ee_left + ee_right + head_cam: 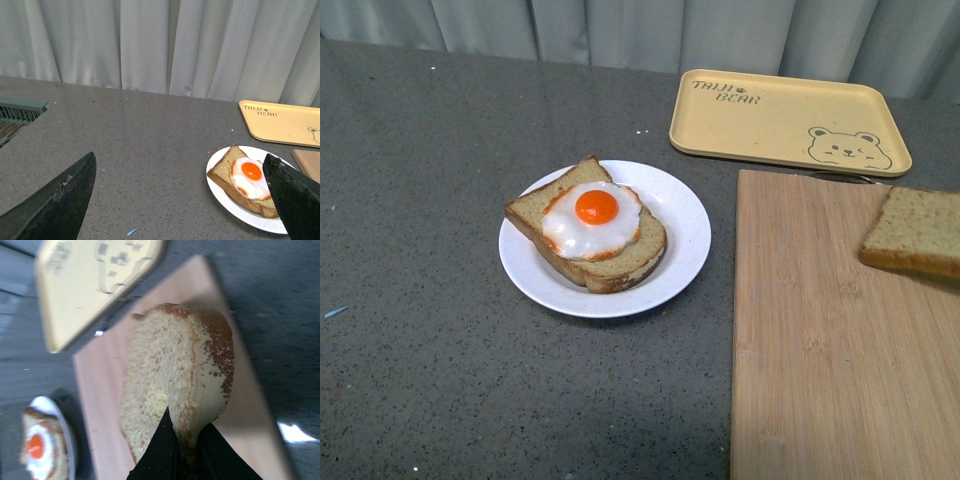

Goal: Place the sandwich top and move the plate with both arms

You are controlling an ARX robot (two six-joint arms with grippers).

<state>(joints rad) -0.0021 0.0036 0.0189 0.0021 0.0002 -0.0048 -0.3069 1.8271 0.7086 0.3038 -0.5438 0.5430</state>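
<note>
The sandwich top (914, 231), a plain golden-brown slice, hangs above the wooden board at the right edge of the front view. My right gripper (184, 440) is shut on its edge (170, 375); the gripper itself is out of the front view. The round white plate (678, 262) sits left of the board and holds a bread slice with a fried egg (592, 218). My left gripper (180, 200) is open and empty above the bare table, left of the plate (225, 197), its right finger (292, 200) overlapping the plate's edge in the left wrist view.
A wooden cutting board (820, 350) covers the right front of the grey table. A yellow bear tray (785, 120) lies behind it. A grey grille (20, 110) sits at the far left in the left wrist view. Curtains hang behind the table.
</note>
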